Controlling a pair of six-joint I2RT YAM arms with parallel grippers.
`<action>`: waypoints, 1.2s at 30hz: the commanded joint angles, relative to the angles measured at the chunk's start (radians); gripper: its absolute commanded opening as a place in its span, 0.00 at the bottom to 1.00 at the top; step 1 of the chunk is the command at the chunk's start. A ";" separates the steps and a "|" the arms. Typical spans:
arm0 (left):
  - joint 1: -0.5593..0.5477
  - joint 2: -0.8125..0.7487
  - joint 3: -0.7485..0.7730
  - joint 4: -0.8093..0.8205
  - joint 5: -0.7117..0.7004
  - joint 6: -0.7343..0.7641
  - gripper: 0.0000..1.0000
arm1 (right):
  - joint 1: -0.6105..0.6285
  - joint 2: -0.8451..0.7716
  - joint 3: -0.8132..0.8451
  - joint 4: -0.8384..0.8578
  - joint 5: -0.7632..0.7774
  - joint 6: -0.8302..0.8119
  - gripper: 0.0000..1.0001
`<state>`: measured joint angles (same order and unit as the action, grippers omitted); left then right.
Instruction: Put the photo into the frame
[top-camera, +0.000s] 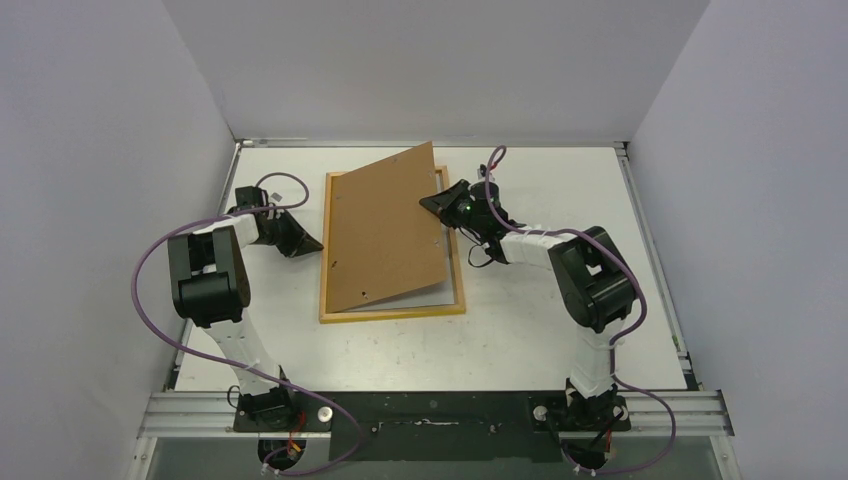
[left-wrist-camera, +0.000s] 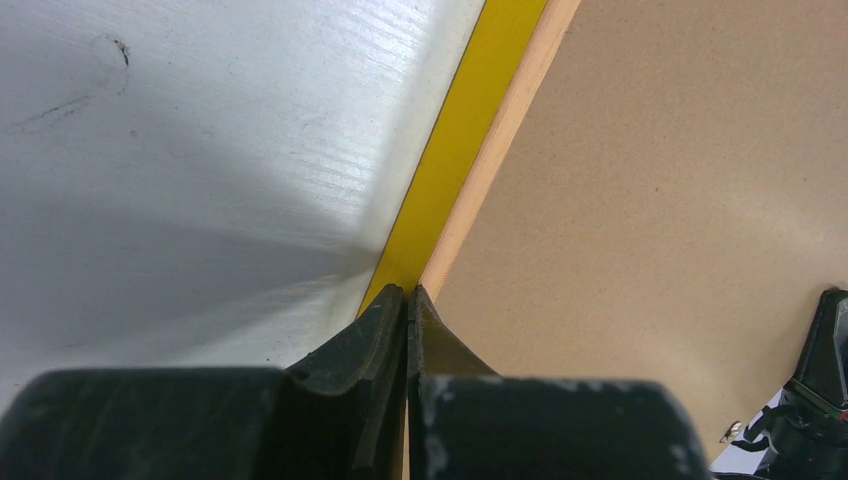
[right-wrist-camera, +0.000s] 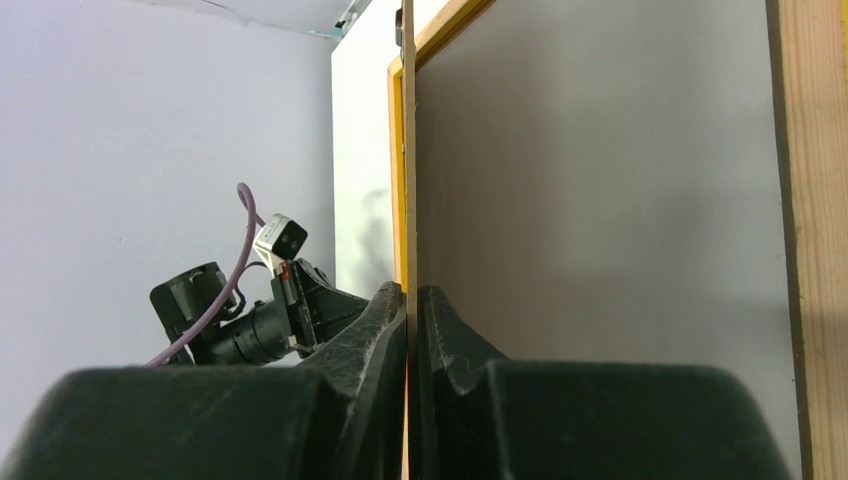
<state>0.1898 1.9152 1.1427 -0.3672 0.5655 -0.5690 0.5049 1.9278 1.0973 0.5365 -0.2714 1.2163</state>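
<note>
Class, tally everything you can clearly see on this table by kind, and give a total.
picture frame: 1
brown backing board: 1
robot grippers: 2 (left gripper, right gripper)
Total: 4

A: Any writing, labels or numbers to log?
B: None legible in any view. Board: plain brown face. Frame: plain yellow border, bare wood edge.
A: What about the dark marks on the table, out past the frame's left side?
B: Scuffs, not letters.
</note>
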 joint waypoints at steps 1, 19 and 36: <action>-0.003 0.016 -0.019 0.005 0.013 0.005 0.00 | 0.020 0.000 0.001 0.082 0.004 -0.008 0.00; -0.001 0.004 -0.028 0.001 0.008 0.014 0.00 | 0.018 0.044 0.069 -0.068 -0.105 -0.055 0.21; -0.001 0.026 -0.003 -0.009 -0.004 0.014 0.00 | -0.013 0.000 0.198 -0.522 -0.005 -0.277 0.62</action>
<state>0.1970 1.9152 1.1336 -0.3546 0.5777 -0.5690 0.5041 1.9709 1.2442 0.1032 -0.3061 0.9997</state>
